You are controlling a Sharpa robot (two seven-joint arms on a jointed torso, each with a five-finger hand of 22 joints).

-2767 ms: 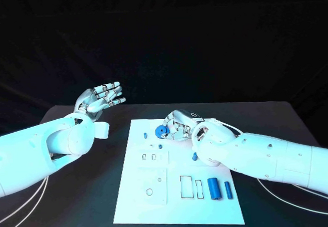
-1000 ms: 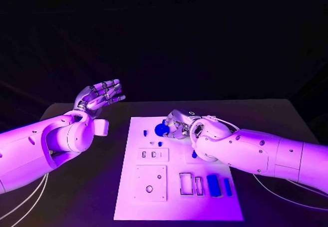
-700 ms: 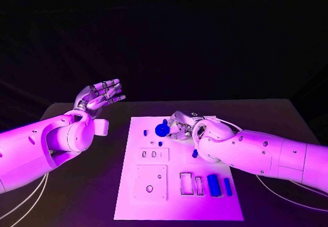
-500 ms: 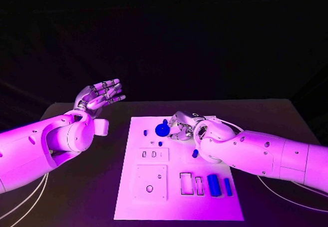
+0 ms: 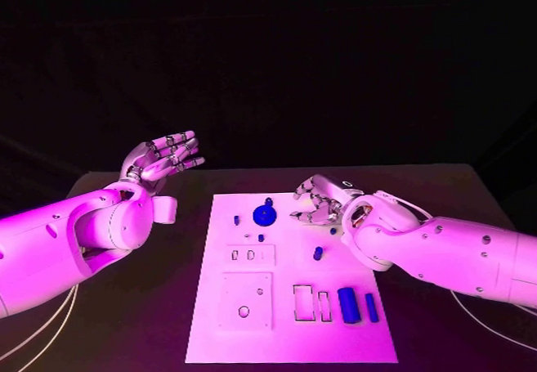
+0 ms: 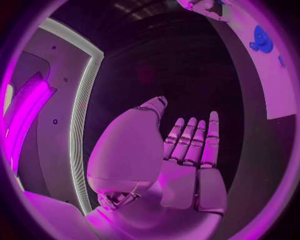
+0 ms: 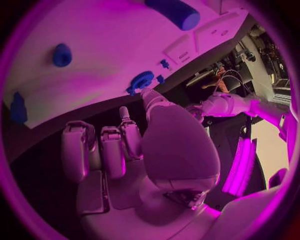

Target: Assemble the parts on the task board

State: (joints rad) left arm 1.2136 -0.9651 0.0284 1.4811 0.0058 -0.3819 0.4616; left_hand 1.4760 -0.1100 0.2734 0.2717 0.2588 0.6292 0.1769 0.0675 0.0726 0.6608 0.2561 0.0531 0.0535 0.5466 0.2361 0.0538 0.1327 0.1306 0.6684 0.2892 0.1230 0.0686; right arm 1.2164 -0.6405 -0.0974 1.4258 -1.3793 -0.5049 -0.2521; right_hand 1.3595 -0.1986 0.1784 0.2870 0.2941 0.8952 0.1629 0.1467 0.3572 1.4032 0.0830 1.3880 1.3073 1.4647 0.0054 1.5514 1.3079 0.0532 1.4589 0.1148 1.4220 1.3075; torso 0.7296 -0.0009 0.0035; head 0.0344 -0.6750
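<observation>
Head view: black table (image 5: 457,187) carried white task board (image 5: 300,332) at centre. Round blue gear-like part (image 5: 264,212) sat near board's far edge, unobstructed, just left of right hand (image 5: 322,202), apart from it. Two blue cylinders (image 5: 357,306) lay at near right. Right hand loosely curled, empty. Left hand (image 5: 164,159) raised clear, fingers spread, empty.

My left hand (image 5: 164,159) hangs raised over the bare counter (image 5: 153,264) left of the board (image 5: 286,333), fingers spread, nothing near it. My right hand (image 5: 325,200) hovers at the board's far right edge, just beside the blue gear (image 5: 264,213). Near the board's front, two blue cylinders (image 5: 348,305) stand in the way; the strip between the gear and them is mostly open.
</observation>
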